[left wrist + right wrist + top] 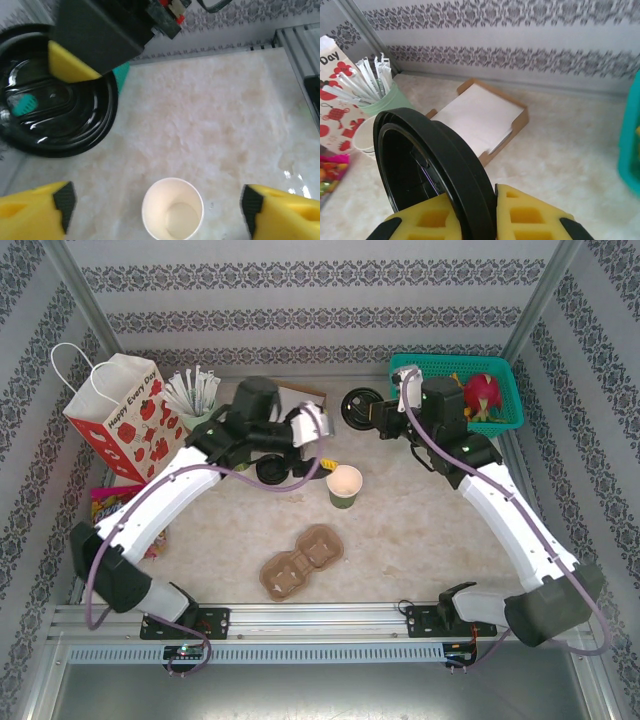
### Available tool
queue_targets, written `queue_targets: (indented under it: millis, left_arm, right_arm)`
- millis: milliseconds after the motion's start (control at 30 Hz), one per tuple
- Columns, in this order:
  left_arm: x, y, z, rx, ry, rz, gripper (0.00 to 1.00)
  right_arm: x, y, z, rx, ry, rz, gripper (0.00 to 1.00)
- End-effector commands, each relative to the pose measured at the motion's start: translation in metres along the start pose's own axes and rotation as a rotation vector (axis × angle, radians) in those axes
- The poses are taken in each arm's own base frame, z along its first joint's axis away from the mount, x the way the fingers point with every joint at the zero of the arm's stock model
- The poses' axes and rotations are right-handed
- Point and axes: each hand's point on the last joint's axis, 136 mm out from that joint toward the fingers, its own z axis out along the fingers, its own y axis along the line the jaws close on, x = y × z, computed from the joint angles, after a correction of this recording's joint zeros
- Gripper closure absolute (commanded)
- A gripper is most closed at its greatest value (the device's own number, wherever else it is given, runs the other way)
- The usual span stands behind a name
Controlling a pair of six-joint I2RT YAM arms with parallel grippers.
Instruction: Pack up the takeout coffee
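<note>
The coffee cup (344, 486) stands upright and uncapped at the middle of the counter (420, 535), with a cardboard cup carrier (302, 562) lying near it on the side of the arm bases. The right tool (476, 212) pinches a black lid (420, 160) on edge, near the teal basket (500, 390). The left tool (156, 201) is spread wide, and the cup shows between its fingers in the left wrist view.

From the left wrist we get just part of the black lid (55, 120): the left edge clips it and a yellow finger (70, 65) covers its top. From the right wrist its lower rim is buried in the right gripper (477, 215), and the teal basket (632, 145) is a sliver at the edge. The paper bag (332, 100) has its lettering cut off too.
</note>
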Motion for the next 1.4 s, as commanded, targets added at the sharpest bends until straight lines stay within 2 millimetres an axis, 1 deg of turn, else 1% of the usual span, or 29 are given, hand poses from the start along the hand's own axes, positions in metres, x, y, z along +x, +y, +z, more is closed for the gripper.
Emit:
queue_targets:
  millis: [0,67,133,233,300,367,400,500,567,667,733,867,967,1100,1267,1367]
  left_arm:
    - [-0.036,0.006,-0.017,-0.007,-0.211,-0.067,0.0]
    - [-0.038,0.008,-0.022,-0.024,-0.249,-0.107,0.0]
    - [-0.041,0.017,-0.027,-0.076,-0.295,-0.158,0.0]
    - [-0.044,0.044,-0.034,-0.207,-0.357,-0.31,0.0]
    - [-0.043,0.065,-0.04,-0.301,-0.376,-0.462,0.0]
    - [-0.036,0.082,-0.045,-0.384,-0.371,-0.617,0.0]
    - [-0.032,0.087,-0.047,-0.413,-0.36,-0.682,0.0]
    - [-0.024,0.092,-0.052,-0.454,-0.331,-0.783,0.0]
    - [-0.018,0.097,-0.059,-0.508,-0.318,-0.838,0.0]
    - [-0.003,0.107,-0.073,-0.61,-0.293,-0.951,0.0]
    - [0.006,0.111,-0.077,-0.617,-0.276,-1.036,0.0]
    - [0.013,0.11,-0.074,-0.556,-0.236,-1.159,0.0]
    - [0.011,0.106,-0.071,-0.503,-0.201,-1.203,0.0]
    - [0.0,0.093,-0.06,-0.367,-0.157,-1.226,0.0]
    - [-0.004,0.077,-0.045,-0.218,-0.08,-1.275,0.0]
    - [-0.002,0.07,-0.04,-0.172,-0.016,-1.293,0.06]
  right_arm:
    - [-0.022,-0.008,-0.008,0.063,-0.11,-0.242,1.0]
    - [-0.031,-0.008,-0.011,0.092,-0.165,-0.345,1.0]
    - [-0.039,-0.005,-0.014,0.118,-0.215,-0.47,1.0]
    - [-0.045,0.003,-0.018,0.152,-0.272,-0.723,1.0]
    - [-0.049,0.007,-0.019,0.197,-0.288,-0.865,1.0]
    - [-0.051,0.009,-0.019,0.231,-0.294,-0.988,1.0]
    - [-0.054,0.011,-0.019,0.246,-0.305,-1.04,1.0]
    - [-0.06,0.018,-0.021,0.271,-0.347,-1.174,1.0]
    - [-0.062,0.027,-0.023,0.268,-0.392,-1.272,1.0]
    - [-0.058,0.042,-0.023,0.259,-0.465,-1.477,1.0]
    - [-0.058,0.049,-0.022,0.266,-0.492,-1.578,1.0]
    - [-0.056,0.059,-0.019,0.286,-0.54,-1.773,1.0]
    - [-0.051,0.066,-0.015,0.299,-0.58,-1.931,1.0]
    - [-0.042,0.078,-0.013,0.287,-0.669,-2.106,1.0]
    - [-0.031,0.091,-0.014,0.27,-0.769,-2.277,1.0]
    - [-0.024,0.1,-0.02,0.265,-0.858,-2.369,1.0]
